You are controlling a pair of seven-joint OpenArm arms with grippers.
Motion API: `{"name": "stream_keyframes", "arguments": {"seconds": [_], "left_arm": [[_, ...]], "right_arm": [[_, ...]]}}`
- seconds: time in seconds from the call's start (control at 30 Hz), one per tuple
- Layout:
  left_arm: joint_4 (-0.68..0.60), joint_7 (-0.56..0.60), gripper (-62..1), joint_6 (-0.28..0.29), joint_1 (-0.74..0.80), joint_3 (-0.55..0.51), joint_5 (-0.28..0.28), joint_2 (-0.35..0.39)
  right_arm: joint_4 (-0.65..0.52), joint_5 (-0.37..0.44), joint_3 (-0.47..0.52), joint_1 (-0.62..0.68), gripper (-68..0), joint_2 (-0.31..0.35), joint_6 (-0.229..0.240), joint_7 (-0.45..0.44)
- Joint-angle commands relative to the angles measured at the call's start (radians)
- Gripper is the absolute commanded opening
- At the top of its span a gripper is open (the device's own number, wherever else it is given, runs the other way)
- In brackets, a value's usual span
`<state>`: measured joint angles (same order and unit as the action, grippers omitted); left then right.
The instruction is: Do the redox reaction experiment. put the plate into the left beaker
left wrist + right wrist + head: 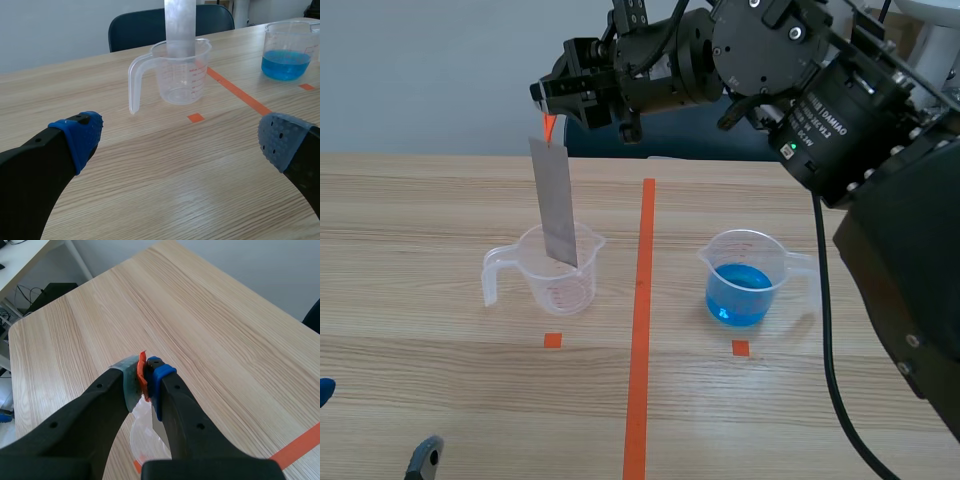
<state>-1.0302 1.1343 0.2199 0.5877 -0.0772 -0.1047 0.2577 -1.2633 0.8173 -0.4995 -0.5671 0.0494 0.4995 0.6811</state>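
A grey metal plate (558,205) with an orange tab at its top hangs upright, its lower end inside the empty clear left beaker (535,272). My right gripper (548,105), reaching across from the right, is shut on the tab (142,372) high above the beaker. In the right wrist view the plate (160,430) and the beaker (139,432) show below the gripper (145,377). The left wrist view shows the plate (180,25) standing in the beaker (180,75), well ahead of my open left gripper (182,140), which holds nothing.
A second clear beaker (745,280) holding blue liquid stands right of the orange tape line (640,330). It also shows in the left wrist view as the blue beaker (290,50). A dark chair (140,27) stands beyond the table's far edge.
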Motion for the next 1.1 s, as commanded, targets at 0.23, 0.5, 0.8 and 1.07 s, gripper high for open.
{"name": "stream_keyframes", "arguments": {"seconds": [0.23, 0.5, 0.8, 1.07], "left_arm": [[-0.011, 0.017, 1.4, 0.000, 0.011, -0.005, 0.006, 0.006], [-0.011, 0.017, 1.4, 0.000, 0.011, -0.005, 0.006, 0.006], [-0.011, 0.017, 1.4, 0.000, 0.011, -0.005, 0.006, 0.006], [-0.011, 0.017, 1.4, 0.000, 0.011, -0.005, 0.006, 0.006]], "right_arm": [[0.037, -0.027, 0.001, -0.026, -66.5, -0.035, 0.021, -0.046], [0.072, -0.055, 0.001, -0.026, -66.5, -0.047, 0.025, -0.069], [0.111, -0.088, 0.001, -0.026, -66.5, -0.064, 0.048, -0.090], [0.113, -0.108, 0.001, -0.026, -66.5, -0.064, 0.048, -0.101]]}}
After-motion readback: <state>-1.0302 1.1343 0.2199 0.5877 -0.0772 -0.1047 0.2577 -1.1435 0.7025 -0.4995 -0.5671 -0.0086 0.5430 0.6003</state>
